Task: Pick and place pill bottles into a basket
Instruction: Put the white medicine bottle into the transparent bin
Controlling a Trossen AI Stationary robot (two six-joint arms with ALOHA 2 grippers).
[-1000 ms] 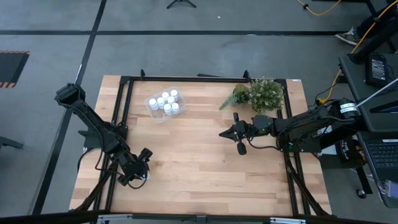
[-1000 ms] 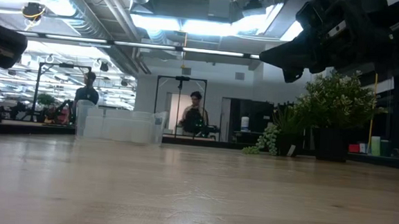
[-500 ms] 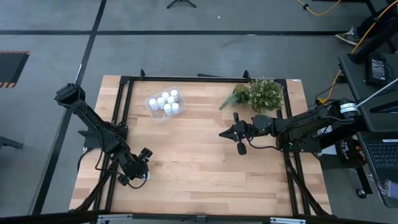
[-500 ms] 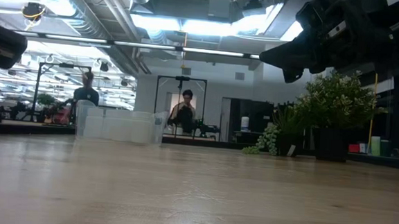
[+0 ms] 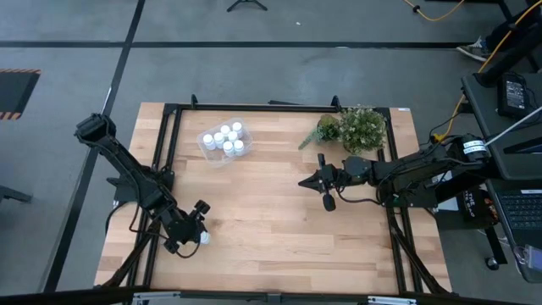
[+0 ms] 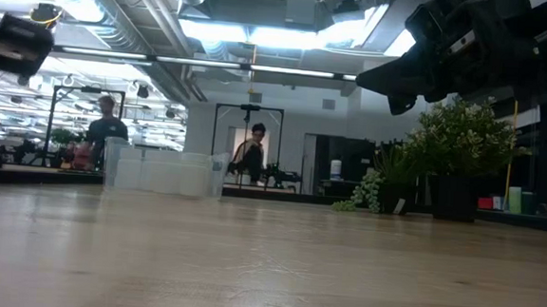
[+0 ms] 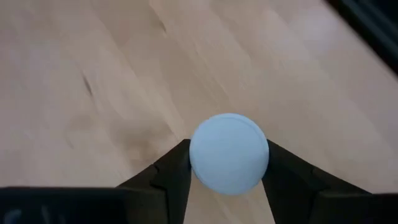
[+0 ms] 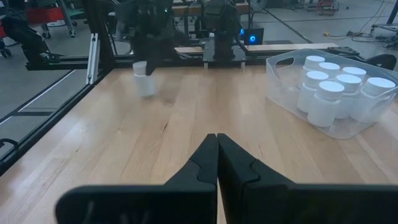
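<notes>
Since the earlier high view, the left gripper (image 5: 196,234) has shifted slightly along the near-left part of the table (image 5: 279,212), and a white pill bottle (image 5: 204,238) now shows at its tip where none could be seen before. The left wrist view shows that bottle's round cap (image 7: 229,152) sitting squarely between the two dark fingers (image 7: 171,174), which touch it on both sides; the jaws look clamped on it, or very nearly so, with bare wood all around. From the right wrist view the same bottle (image 8: 144,79) appears just under the left gripper (image 8: 149,43), close to the tabletop, though I cannot tell whether it is resting or barely lifted.

Well away from this gripper, toward the far edge of the table, stands the clear basket (image 5: 209,149), with seven white-capped bottles (image 5: 227,138) grouped inside it. Farther still, off to the right, the right gripper (image 5: 305,181) hangs above the table with its fingers pressed together and nothing in them, waiting near the green plant (image 5: 356,127).

By my reckoning the task is close to its end: seven bottles are already in the basket and the one in the left gripper seems to be the last outside it. What remains is to lift it, carry it across to the basket, and release it among the others.
</notes>
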